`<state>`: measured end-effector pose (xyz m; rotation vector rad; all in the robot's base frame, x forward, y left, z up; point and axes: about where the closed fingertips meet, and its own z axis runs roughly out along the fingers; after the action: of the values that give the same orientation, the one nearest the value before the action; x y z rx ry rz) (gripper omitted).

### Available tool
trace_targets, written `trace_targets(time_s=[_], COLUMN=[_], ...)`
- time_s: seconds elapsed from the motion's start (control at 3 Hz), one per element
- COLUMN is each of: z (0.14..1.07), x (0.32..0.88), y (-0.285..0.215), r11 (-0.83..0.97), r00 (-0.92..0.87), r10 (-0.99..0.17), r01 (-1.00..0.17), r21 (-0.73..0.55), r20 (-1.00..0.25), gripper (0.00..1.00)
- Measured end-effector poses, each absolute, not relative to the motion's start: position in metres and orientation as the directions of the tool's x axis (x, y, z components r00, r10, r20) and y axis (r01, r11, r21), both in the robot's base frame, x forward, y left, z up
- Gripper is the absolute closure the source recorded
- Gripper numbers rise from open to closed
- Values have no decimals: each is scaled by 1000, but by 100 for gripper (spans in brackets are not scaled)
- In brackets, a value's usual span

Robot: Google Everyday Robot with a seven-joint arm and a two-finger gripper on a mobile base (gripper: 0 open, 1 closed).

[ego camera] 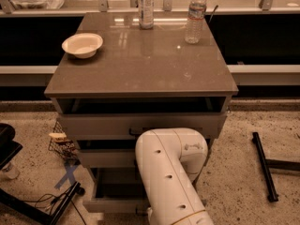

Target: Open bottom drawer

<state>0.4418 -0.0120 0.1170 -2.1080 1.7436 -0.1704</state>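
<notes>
The grey cabinet (140,60) has three drawers, each pulled out a little, stepped one below the other. The bottom drawer (110,204) is lowest and nearest the floor, its light grey front standing out from the cabinet with a dark opening behind it. My white arm (171,172) rises from the bottom edge and bends in front of the drawers, covering their middle and right parts. My gripper is hidden behind the arm, somewhere down by the drawer fronts. The bottom drawer's handle is mostly covered by the arm.
On the cabinet top stand a cream bowl (82,44) and two plastic bottles (146,3) (195,15). A wire basket (61,144) and a blue tape cross (68,175) lie at the left, with black legs and cables below. A black stand (265,168) lies on the floor right.
</notes>
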Motion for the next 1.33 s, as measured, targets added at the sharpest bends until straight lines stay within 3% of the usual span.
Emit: trace_targets(time_s=[0.33, 0.67, 1.0, 1.33], z=[117, 117, 117, 117], x=[442, 442, 442, 442], y=[-12, -12, -12, -12], r11=[-144, -144, -144, -144], r00=[215, 215, 215, 215], r10=[-964, -964, -964, -964], r01=[-915, -915, -915, -915], r21=[-376, -376, -376, -376], r20=[-156, -156, -156, -156], gripper=[60, 83, 100, 100])
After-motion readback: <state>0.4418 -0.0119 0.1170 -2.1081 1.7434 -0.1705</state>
